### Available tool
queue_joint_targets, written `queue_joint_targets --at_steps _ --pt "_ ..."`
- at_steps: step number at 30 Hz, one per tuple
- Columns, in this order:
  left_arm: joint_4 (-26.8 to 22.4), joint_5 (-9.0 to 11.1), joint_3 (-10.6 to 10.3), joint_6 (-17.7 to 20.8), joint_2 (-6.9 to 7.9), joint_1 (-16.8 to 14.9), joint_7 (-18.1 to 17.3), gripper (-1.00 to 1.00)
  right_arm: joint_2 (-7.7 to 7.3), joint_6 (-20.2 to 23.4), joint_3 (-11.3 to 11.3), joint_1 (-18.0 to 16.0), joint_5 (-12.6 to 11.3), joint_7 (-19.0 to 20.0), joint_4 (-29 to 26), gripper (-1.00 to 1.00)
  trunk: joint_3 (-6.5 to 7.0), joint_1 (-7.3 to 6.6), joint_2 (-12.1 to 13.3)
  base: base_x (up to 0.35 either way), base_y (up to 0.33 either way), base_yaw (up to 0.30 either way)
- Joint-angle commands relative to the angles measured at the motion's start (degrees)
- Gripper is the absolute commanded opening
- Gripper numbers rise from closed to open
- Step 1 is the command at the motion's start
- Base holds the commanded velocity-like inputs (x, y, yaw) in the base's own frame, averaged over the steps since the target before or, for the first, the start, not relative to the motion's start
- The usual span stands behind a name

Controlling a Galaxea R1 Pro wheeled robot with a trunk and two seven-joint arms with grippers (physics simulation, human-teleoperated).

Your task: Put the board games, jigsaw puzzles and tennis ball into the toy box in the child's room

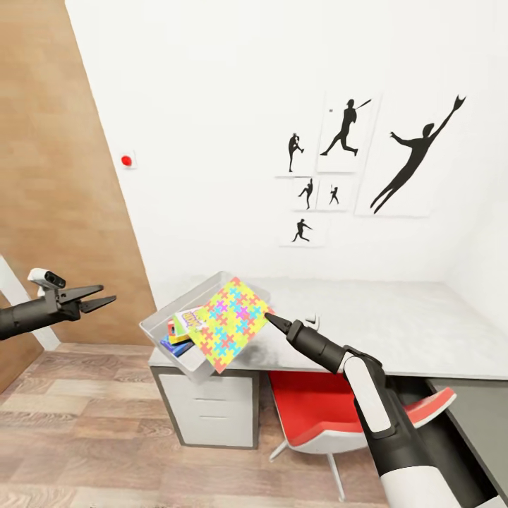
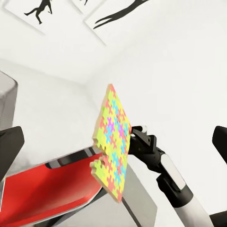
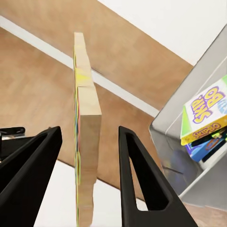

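The grey toy box (image 1: 161, 326) sits on the table's (image 1: 395, 324) left end. Inside it lie the yellow "SKIP BO" board game (image 1: 189, 319) and a blue one (image 1: 173, 346). A jigsaw puzzle (image 1: 233, 321) stands tilted on edge over the box's near rim. My right gripper (image 1: 269, 319) is at the puzzle's right edge. In the right wrist view the puzzle (image 3: 87, 118) stands between the open fingers (image 3: 137, 165), with a gap on each side. My left gripper (image 1: 108, 294) hangs open and empty out to the left, off the table. The tennis ball and the bed are out of view.
A red chair (image 1: 317, 409) is tucked under the table beside white drawers (image 1: 212, 409). A brown wooden door (image 1: 56, 176) stands at the left and sports silhouettes (image 1: 416, 159) hang on the white wall. The lower dark wing (image 1: 480, 416) runs along the right.
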Motion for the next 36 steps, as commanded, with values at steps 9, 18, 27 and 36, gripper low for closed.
queue_joint_targets --at_steps 9,18,27,36 --pt "0.1 0.1 0.0 0.6 -0.06 0.0 -0.2 1.0 0.04 0.4 -0.3 -0.1 -0.3 0.0 0.4 -1.0 -0.13 0.04 -0.1 0.005 0.001 0.016" --pt "0.1 0.1 0.1 0.7 -0.07 0.0 -0.2 1.0 0.04 0.4 -0.5 -0.1 -0.3 0.0 0.6 -1.0 -0.13 0.04 -0.1 0.119 0.145 0.0" --pt "0.2 0.1 0.1 0.7 -0.07 0.0 -0.2 1.0 0.02 0.5 -1.2 -0.1 -0.2 -0.2 0.6 -1.0 -0.13 0.04 -0.1 0.161 0.251 0.0" --pt "0.3 0.0 0.1 0.6 -0.08 0.0 -0.2 1.0 -0.38 1.3 -1.9 -0.1 -0.4 -5.3 0.6 -1.0 -0.13 0.04 -0.1 0.113 0.172 0.0"
